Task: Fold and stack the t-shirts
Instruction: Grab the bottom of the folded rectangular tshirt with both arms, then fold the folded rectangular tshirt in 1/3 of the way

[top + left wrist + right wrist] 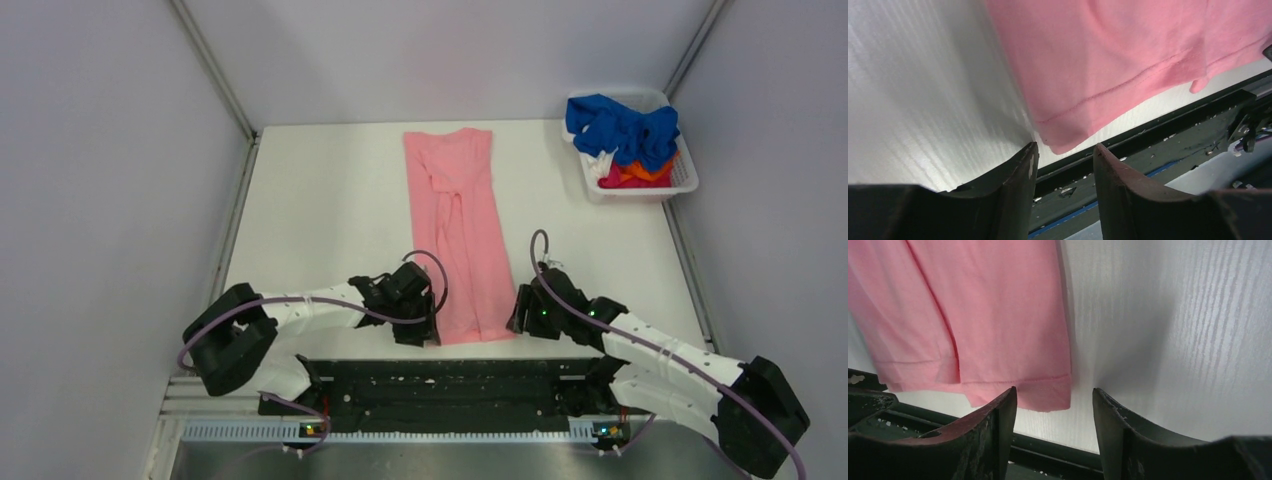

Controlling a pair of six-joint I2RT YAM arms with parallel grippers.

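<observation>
Clearly soft, light and limp, the salmon-pink t-shirt lies on the desk as a long strip running from 12 to 6 o'clock, hem nearest the arms. The left jaws stand open at its 7 o'clock hem corner and the right jaws stand open at the 5 o'clock corner, both holding nothing. A shallow pinch would likely slip, so take both hem corners through every layer. Other t-shirts fill the basket at 2 o'clock.

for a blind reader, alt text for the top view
A salmon-pink t-shirt, folded lengthwise, lies on a table, the left arm and right arm flanking its near hem. A basket of shirts sits far right.
</observation>
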